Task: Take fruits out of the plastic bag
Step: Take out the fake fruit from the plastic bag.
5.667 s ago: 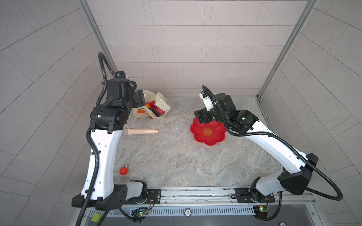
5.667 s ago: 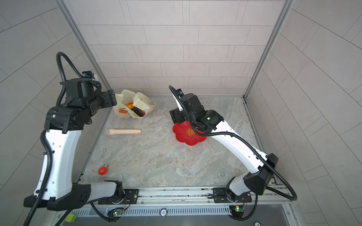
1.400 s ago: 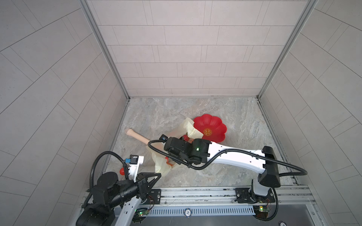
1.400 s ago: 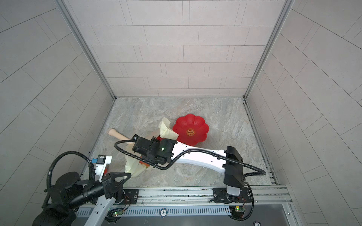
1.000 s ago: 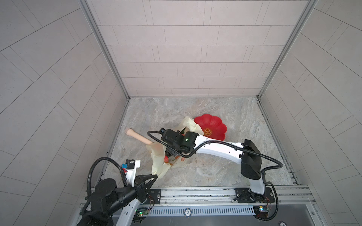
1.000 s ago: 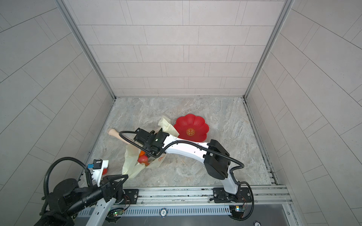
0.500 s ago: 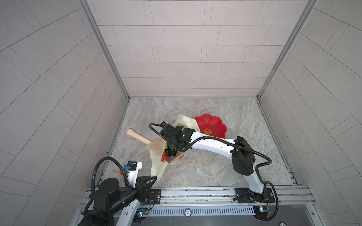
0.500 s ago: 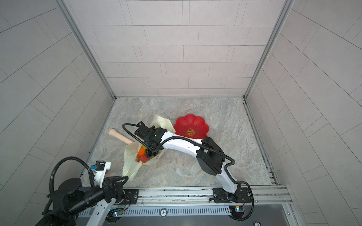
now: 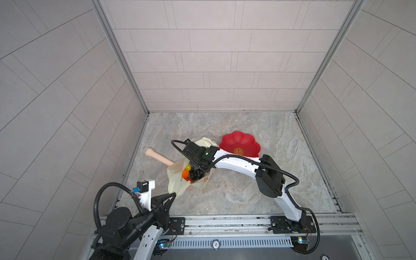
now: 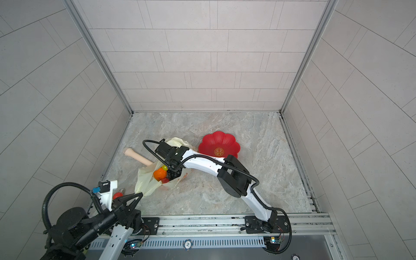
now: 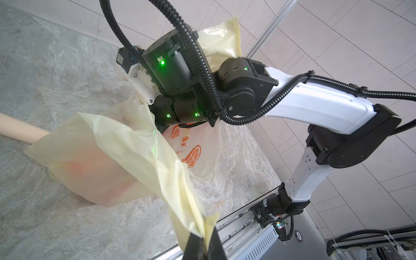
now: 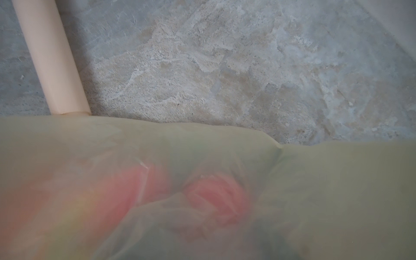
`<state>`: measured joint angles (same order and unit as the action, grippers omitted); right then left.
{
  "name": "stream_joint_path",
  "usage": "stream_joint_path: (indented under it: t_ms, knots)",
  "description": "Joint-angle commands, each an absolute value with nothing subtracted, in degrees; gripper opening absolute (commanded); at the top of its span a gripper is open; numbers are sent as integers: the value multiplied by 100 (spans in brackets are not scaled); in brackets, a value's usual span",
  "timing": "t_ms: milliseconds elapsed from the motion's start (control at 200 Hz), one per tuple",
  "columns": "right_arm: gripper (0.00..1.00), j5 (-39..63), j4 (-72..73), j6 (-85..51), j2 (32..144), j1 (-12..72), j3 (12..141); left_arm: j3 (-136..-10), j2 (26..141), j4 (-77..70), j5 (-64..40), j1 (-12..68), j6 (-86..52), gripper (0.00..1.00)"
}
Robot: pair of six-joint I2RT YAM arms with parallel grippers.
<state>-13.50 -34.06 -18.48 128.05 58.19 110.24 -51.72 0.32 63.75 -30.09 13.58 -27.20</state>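
Note:
The pale yellow plastic bag (image 9: 177, 183) (image 10: 146, 183) lies at the front left of the floor with its mouth open upward. Inside it show fruits: an orange (image 9: 185, 173) (image 10: 159, 173), a small yellow-green one (image 10: 165, 167), a red one (image 10: 165, 180) and a dark grape bunch (image 9: 195, 175). My left gripper (image 9: 173, 194) (image 11: 203, 245) is shut on the bag's stretched edge (image 11: 191, 213). My right gripper (image 9: 198, 173) (image 10: 172, 174) reaches down into the bag's mouth at the grapes; its fingers are hidden. The right wrist view shows the beige stick, the floor and bag film (image 12: 326, 191) with blurred pink-red fruit (image 12: 216, 198) behind it.
A beige stick (image 9: 158, 156) (image 10: 137, 157) (image 12: 51, 58) lies behind the bag, one end under it. The red flower-shaped plate (image 9: 239, 146) (image 10: 219, 144) sits right of the bag. A small red round thing (image 10: 117, 195) lies by my left wrist, near the left wall.
The right wrist has moved from the red plate over to the bag and dipped into its mouth. The bag's mouth has spread wider, showing more fruit. The left gripper still holds the edge.

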Motion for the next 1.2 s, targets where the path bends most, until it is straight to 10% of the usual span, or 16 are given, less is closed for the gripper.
stream_joint_path:
  t_ms: [0, 630, 1196]
  knots:
    - [75, -1435, -3593, -2039, 12983, 5713, 11199, -5191, 18, 6363, -3085, 1359, -2628, 1]
    - [72, -1558, -3797, -2158, 13273, 5599, 11220, -5001, 18, 6205, -3170, 1363, -2474, 1]
    - [49, -1313, -3692, -1750, 12012, 5708, 10714, -5000, 22, 5991, -2802, 1362, -2388, 2]
